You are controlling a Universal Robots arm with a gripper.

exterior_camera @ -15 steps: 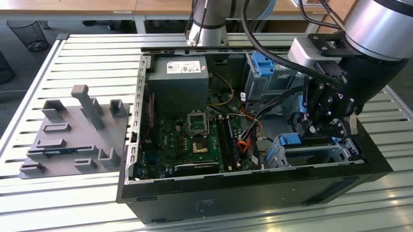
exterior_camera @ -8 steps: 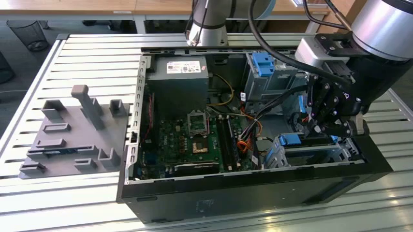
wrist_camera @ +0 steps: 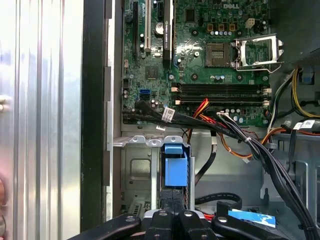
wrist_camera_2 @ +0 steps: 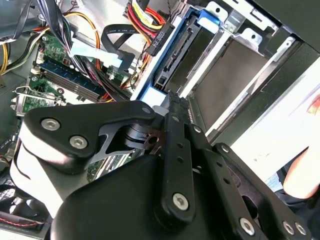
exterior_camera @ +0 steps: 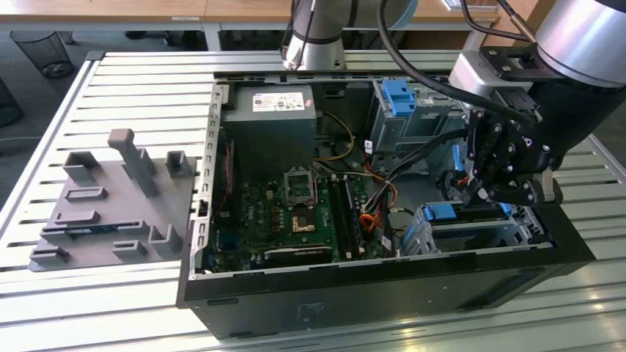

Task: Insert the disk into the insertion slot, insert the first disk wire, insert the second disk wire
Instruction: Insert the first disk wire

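Note:
The disk [exterior_camera: 458, 213], silver with a bright blue bracket, sits in the insertion slot [exterior_camera: 518, 229], a small perforated metal cage at the exterior view's right inside the open computer case. My gripper [exterior_camera: 486, 196] stands right over it, shut, fingertips down at the disk's blue bracket. In the second wrist view the joined fingertips [wrist_camera_2: 171, 100] meet the blue bracket [wrist_camera_2: 149, 93]; the disk's connector edge [wrist_camera_2: 176, 44] is bare. A black plug on red and yellow wires [wrist_camera_2: 157, 40] and a flat black cable [wrist_camera_2: 116, 41] hang loose beside it. In the first wrist view the fingertips [wrist_camera: 172, 199] sit just under the blue tab [wrist_camera: 175, 168].
A taller grey cage with a blue tab [exterior_camera: 401, 99] stands behind the slot. Motherboard [exterior_camera: 293, 205] and power supply [exterior_camera: 269, 110] fill the case's left half, with a cable bundle [exterior_camera: 411, 158] crossing the middle. A grey fixture plate [exterior_camera: 108, 198] lies on the slatted table. Part of a person [wrist_camera_2: 302, 170] shows outside the case.

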